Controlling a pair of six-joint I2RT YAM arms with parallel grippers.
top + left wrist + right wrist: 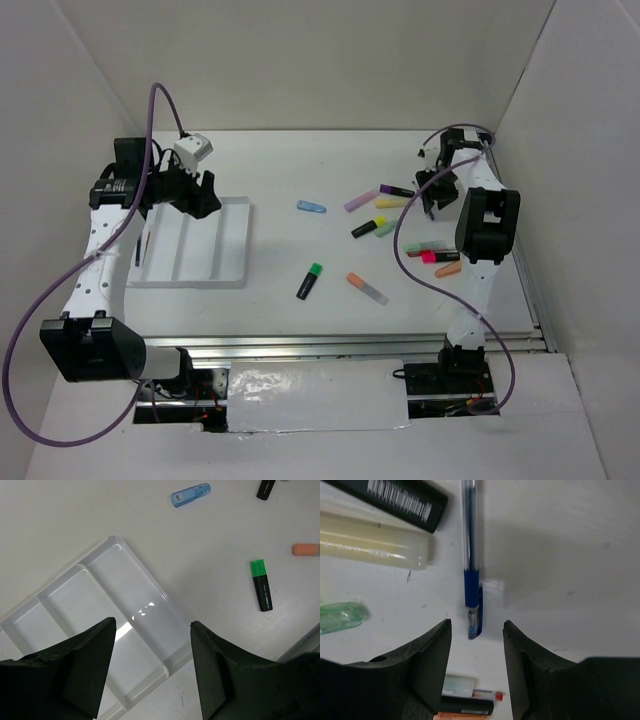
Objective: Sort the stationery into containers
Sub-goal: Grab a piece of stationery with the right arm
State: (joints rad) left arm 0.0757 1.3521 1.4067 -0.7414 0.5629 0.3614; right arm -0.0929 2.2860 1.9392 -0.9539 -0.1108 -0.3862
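Far left: shallow white rectangular plastic tray [215, 255] [75, 595] with long narrow compartments, flat on the white tabletop [300, 160]. Directly above it, left gripper [198, 195] [152, 624], jaws spread, nothing between them.

Right of the tray, well apart on the tabletop: short translucent blue pen [311, 207] [190, 495], black highlighter with green cap [309, 281] [261, 585], orange highlighter with clear cap [366, 288].

Further right: loose cluster of purple, yellow, mint, pink and orange markers [388, 229].

Over the cluster's far edge, right gripper [432, 195] [476, 625], jaws spread either side of the tip end of a thin blue ballpoint pen [471, 587], not pinching it. Pen flat on the tabletop, just beside a black barcoded marker [395, 497] and a pale yellow highlighter [370, 547].
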